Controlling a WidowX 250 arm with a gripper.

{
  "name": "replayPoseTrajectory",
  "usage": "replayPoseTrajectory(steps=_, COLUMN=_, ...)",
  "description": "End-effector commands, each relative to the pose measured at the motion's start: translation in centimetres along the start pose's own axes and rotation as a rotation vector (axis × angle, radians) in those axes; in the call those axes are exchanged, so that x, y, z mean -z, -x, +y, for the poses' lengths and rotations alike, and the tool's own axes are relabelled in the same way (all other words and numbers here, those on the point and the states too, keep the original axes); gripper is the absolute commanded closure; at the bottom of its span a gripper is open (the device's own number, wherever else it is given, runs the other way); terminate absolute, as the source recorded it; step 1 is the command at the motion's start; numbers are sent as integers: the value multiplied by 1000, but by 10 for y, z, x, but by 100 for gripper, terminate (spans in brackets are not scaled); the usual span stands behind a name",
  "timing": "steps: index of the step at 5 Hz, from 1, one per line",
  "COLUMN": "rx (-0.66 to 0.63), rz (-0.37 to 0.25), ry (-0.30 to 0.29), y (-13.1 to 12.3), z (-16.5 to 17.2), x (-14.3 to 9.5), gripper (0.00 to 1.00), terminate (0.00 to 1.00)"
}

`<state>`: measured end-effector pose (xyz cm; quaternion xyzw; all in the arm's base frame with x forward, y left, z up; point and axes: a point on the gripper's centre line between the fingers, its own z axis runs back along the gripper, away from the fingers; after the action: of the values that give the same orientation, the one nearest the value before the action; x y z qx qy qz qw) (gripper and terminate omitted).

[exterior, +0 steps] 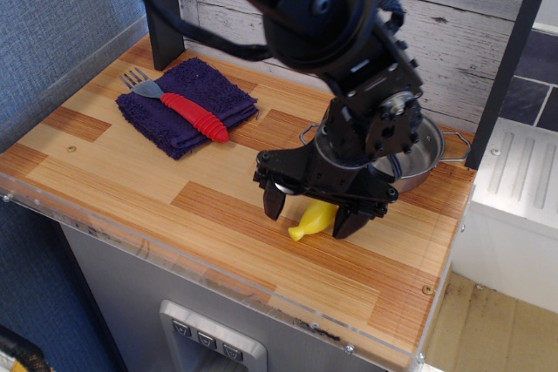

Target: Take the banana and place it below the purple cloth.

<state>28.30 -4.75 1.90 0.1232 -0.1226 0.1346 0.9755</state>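
near the front right of the desk (131,172), your end effector (309,212) sits low over the banana (311,219), its two dark fingers (273,202) spread wide, one on each side of the fruit. you can see the yellow body between them, but only the right finger is against it, so the end effector is released and grasping nothing. the banana lies flat on the wood, its stem end pointing toward the front left, part of it hidden under the wrist of the arm.

just behind the end effector, the steel pan (418,156) rests on the desk by the back wall, mostly covered by the arm; you can make out its rim and one wire handle on the right.

over at the back left corner, well apart from the banana, the purple cloth (187,119) lies folded and roughly square. a fork with a red handle (185,110) lies diagonally across the top of it, the grey tines toward the rear left and the red grip reaching toward the cloth's front right edge.

the stretch of desk in front of the cloth shows only bare wood grain.
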Motion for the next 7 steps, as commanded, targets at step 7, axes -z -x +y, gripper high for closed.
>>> replayPoseTrajectory(steps=7, rx=-51, rz=-89, ry=74, y=-9, z=15, x=-35, gripper=100, terminate=0)
